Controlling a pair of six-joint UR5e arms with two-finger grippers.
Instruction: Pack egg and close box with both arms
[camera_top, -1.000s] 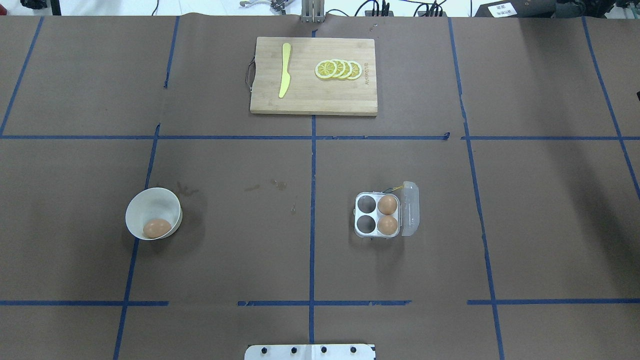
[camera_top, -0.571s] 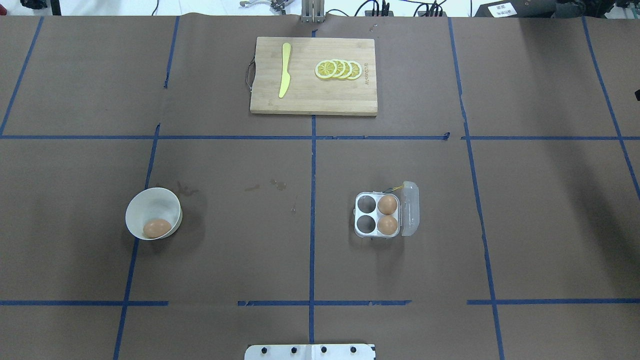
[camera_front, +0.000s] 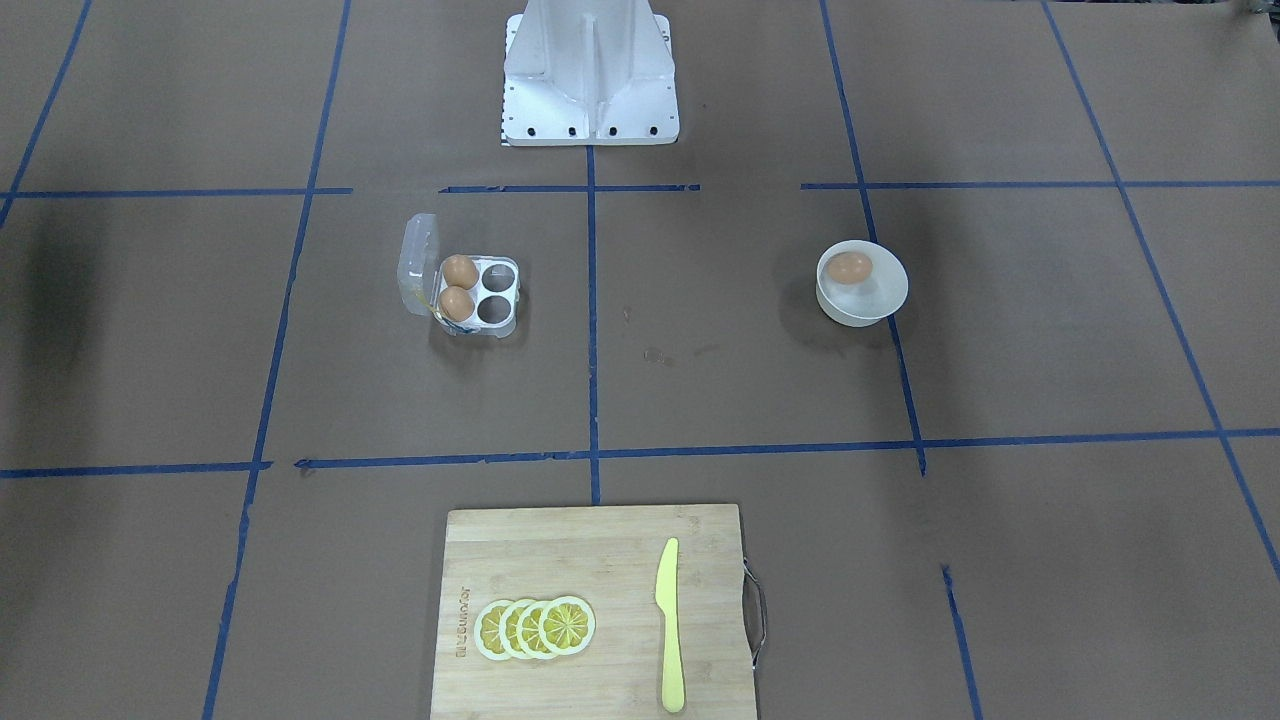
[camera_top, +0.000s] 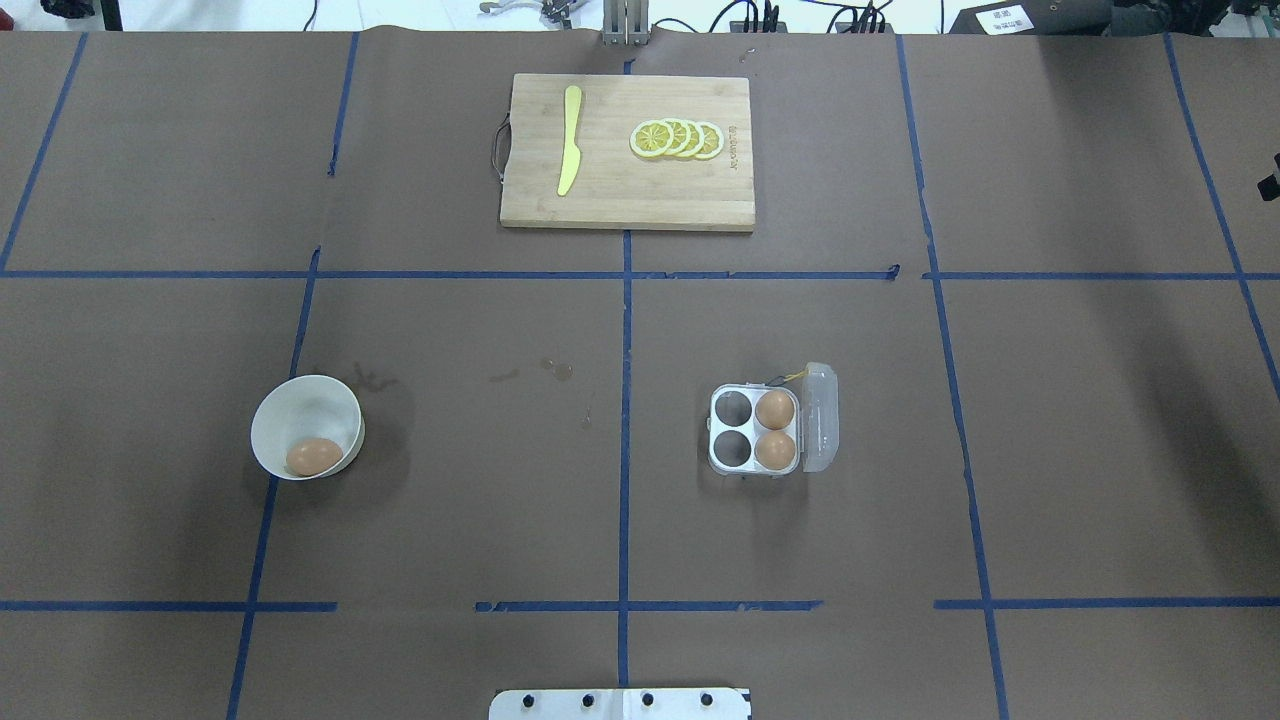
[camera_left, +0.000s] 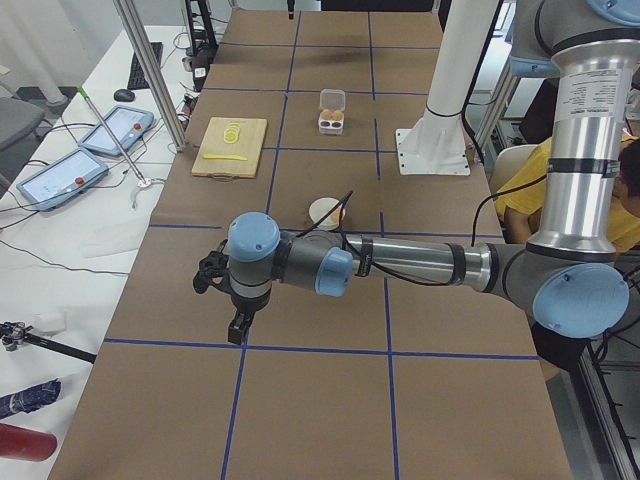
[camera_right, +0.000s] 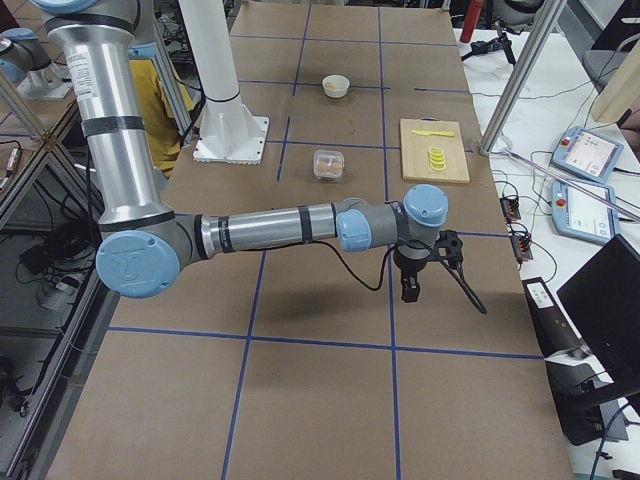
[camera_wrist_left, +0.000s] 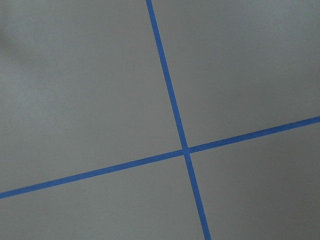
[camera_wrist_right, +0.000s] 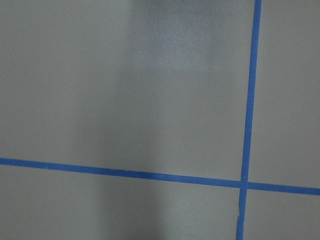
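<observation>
Likely light, slick, fragile: small tan-brown egg (camera_top: 314, 457) in round white bowl (camera_top: 303, 410) wants soft mid-body pinch; left gripper (camera_left: 239, 325) & right gripper (camera_right: 410, 291) spread: can't tell.

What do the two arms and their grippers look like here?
Both the left arm and right arm are silver-grey tubes with pale blue rounded joint caps and black bands. A thin black cable loops along each forearm. The left gripper and right gripper are small and black.
</observation>
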